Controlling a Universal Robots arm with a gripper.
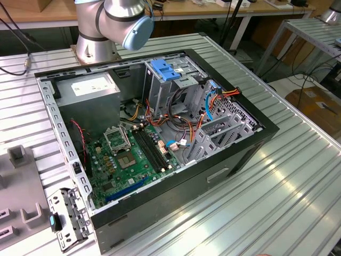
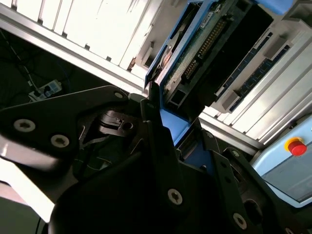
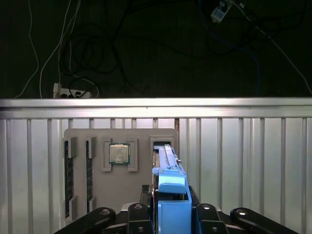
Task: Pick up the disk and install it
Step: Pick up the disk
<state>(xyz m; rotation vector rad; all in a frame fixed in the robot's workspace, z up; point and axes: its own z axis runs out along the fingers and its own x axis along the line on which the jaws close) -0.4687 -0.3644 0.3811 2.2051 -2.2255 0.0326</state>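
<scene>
A: Item one, gripper (image 3: 170, 213). Condition?

B: Fingers (image 3: 140, 215) closed against both flanks of the disk (image 3: 167, 168), clamped on its blue side rails. The second wrist view shows the same hold, with the disk (image 2: 202, 51) showing its circuit board and connector face.

A: Location of the disk?

B: Between the fingers, projecting straight out ahead of the hand. Past its far end lies a grey tray (image 3: 122, 195) on the ribbed table (image 3: 243, 161). The tray carries a processor chip (image 3: 119, 153) and memory sticks (image 3: 68, 180). Whether the disk's far end is clear of the tray's slot, cannot tell.

A: Destination?

B: Probably the drive cage (image 1: 160, 93) in the open computer case (image 1: 160, 210), beneath the blue latch (image 1: 166, 69).

A: Hazards?

B: Three, all estimates.
- Grip: gripped at one end only, the disk may pivot or slip between the fingers if swung briskly.
- Alignment: a tilted disk would likely jam its rails against the cage mouth.
- Cables: loose cables (image 1: 210, 101) beside the cage could snag the disk or get pinched behind it.
</scene>
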